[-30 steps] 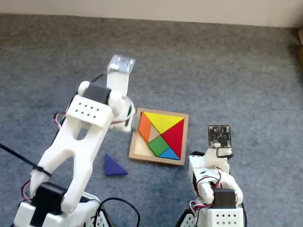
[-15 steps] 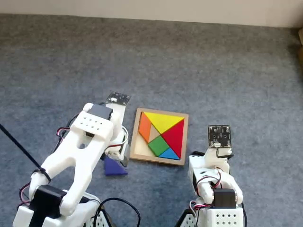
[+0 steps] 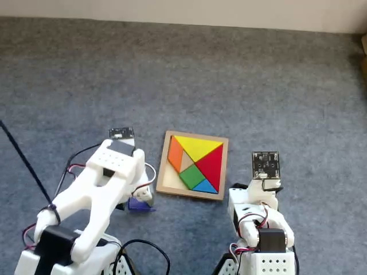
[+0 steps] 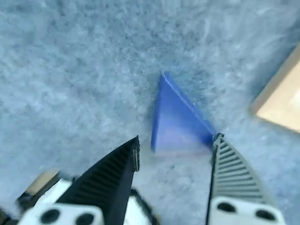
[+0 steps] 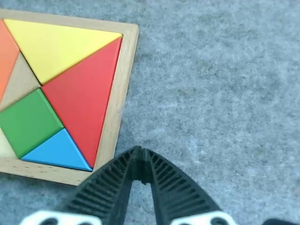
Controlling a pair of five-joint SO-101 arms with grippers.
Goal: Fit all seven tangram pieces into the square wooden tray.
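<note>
- Left gripper [image 4: 177, 139] low over the grey carpeted worktop [image 3: 275, 86], jaws spread wide, clamped on nothing.
- Dark blue wooden triangle [image 4: 176, 124] flat on the carpet just ahead of the spread fingertips, one short side lying across the gap between them.
- One corner of that triangle right up against the grey finger [image 4: 229, 168]; touching or not, impossible to call.
- From the high view, dark blue wooden triangle peeking out from under the left arm, toward the worktop edge where the arms stand, near the tray's corner on that side but apart from it.
- Square wooden tray [image 3: 225, 169] around mid-worktop, sitting slightly skewed.
- Inside it: yellow triangle [image 5: 61, 47] along the far rim, red triangle [image 5: 84, 98] along the right rim, orange parallelogram [image 3: 175, 154] on the left, green square [image 5: 28, 122] below the centre, light blue triangle [image 5: 58, 150] against the near rim.
- Pale wood-coloured triangle [image 5: 18, 79] in the middle of the tray, and another pale patch in the near left corner; piece or bare tray floor, hard to say.
- Right gripper [image 5: 140, 161] pinched together, empty, tips over bare carpet just outside the tray's near right corner, beside the light blue triangle.
</note>
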